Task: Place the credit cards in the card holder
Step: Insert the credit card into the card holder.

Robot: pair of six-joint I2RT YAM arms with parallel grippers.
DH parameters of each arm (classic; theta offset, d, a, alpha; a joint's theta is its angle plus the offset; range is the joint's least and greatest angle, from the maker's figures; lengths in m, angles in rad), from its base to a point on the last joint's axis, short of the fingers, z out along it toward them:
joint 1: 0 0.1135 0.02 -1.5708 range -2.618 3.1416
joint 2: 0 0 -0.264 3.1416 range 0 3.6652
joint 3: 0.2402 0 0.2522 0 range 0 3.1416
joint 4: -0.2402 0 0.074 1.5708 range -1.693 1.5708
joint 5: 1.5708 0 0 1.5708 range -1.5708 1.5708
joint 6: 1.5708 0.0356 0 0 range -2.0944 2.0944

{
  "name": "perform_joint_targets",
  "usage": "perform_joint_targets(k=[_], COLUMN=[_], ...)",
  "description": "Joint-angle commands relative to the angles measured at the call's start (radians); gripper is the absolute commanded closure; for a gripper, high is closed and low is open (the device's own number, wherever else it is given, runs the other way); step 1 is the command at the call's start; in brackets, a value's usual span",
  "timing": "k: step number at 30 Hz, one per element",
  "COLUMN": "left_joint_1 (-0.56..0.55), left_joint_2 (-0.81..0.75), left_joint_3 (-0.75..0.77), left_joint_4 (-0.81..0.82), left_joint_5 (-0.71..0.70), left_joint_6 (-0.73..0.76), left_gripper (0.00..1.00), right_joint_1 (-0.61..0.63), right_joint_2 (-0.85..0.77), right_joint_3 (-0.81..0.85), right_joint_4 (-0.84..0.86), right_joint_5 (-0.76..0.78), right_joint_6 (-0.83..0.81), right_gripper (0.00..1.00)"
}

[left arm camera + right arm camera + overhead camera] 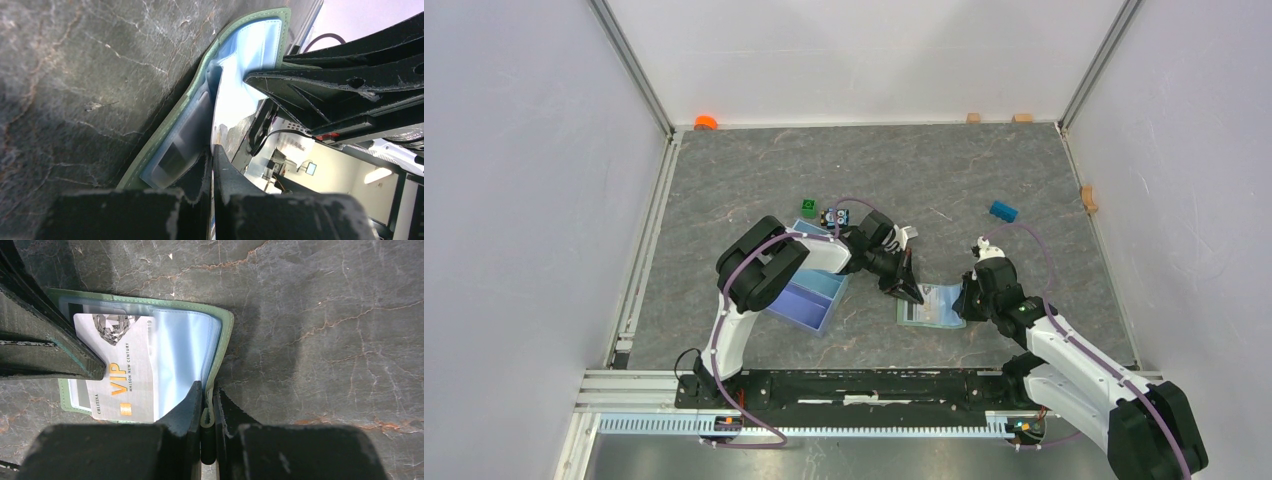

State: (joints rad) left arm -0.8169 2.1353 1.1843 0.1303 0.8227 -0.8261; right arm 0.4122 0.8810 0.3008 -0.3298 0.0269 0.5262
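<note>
Pinching credit card by its thin end w/ L gripper, fingers pressed tight together. Resting rest of card straight ahead of those fingertips on pale-blue inside of card holder, VIP print up; cannot tell if any part sits in a slot. Clamping holder's green rim w/ R gripper, jaws all but closed, rim betw. them. Facing L gripper across opened holder, tips near, holder betw. both. Just beyond VIP card from R gripper, under clear sleeve: dark-striped card. Under holder: grey marbled table. Behind L gripper, beneath its arm: light-blue tray. Farther back: green block, dark block. Ahead-right of R gripper, well apart: blue block.
</note>
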Motion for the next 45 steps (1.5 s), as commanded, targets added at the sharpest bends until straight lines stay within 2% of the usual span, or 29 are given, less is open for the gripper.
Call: perform_joint_targets(k=[1, 30, 45], left_joint_1=[-0.016, -0.041, -0.042], left_joint_2=[0.029, 0.021, -0.020], left_joint_3=[0.020, -0.024, -0.073], left_joint_4=[0.031, 0.128, 0.156], left_joint_5=[-0.029, -0.098, -0.189], left_joint_6=[-0.019, -0.092, -0.102], left_gripper=[0.98, 0.98, 0.98], right_joint_1=[-0.001, -0.001, -0.001], right_joint_2=[0.018, -0.021, -0.031], right_joint_3=[-0.035, -0.035, -0.034], right_joint_4=[-0.060, -0.068, -0.079], right_joint_5=[0.092, 0.085, 0.092], right_joint_6=[-0.036, -0.016, -0.014], right_gripper=[1.00, 1.00, 1.00])
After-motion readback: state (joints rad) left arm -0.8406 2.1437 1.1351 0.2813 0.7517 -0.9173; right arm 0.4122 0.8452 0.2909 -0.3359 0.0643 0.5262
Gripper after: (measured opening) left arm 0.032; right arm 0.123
